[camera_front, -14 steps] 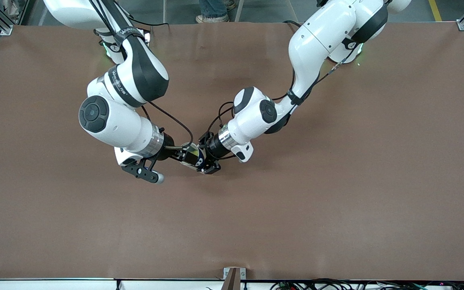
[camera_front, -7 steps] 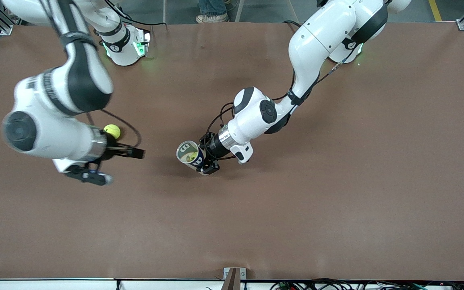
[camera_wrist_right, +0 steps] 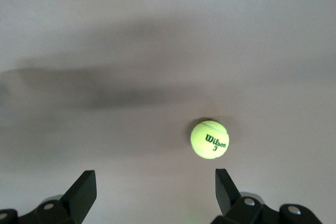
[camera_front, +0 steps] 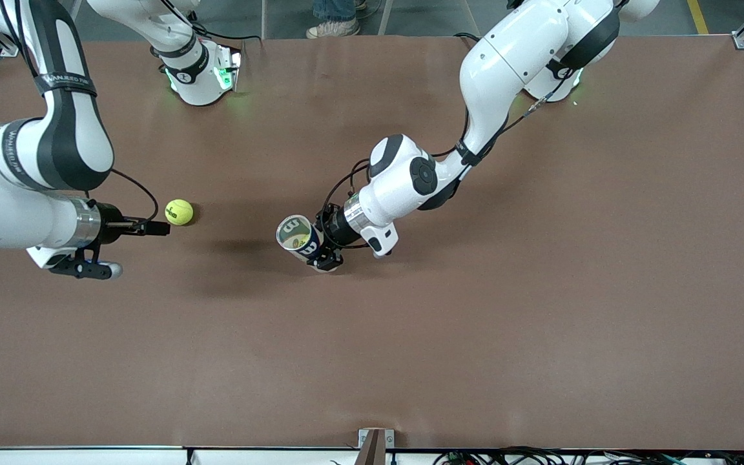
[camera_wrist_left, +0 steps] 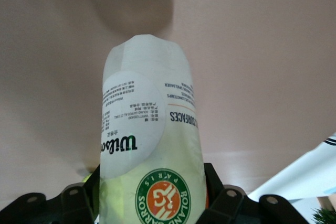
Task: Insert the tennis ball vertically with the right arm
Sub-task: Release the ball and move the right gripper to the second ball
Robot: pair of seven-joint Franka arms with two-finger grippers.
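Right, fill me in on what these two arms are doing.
The left gripper is shut on a ball can, holding it tilted above the middle of the table with its open mouth up; something yellow-green shows inside. The right gripper, jaws open and empty, is beside a tennis ball lying on the table toward the right arm's end. That ball is not yet picked up.

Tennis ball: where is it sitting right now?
In the front view the tennis ball lies on the bare table toward the right arm's end, just off the open right gripper and well apart from the can in the left gripper.
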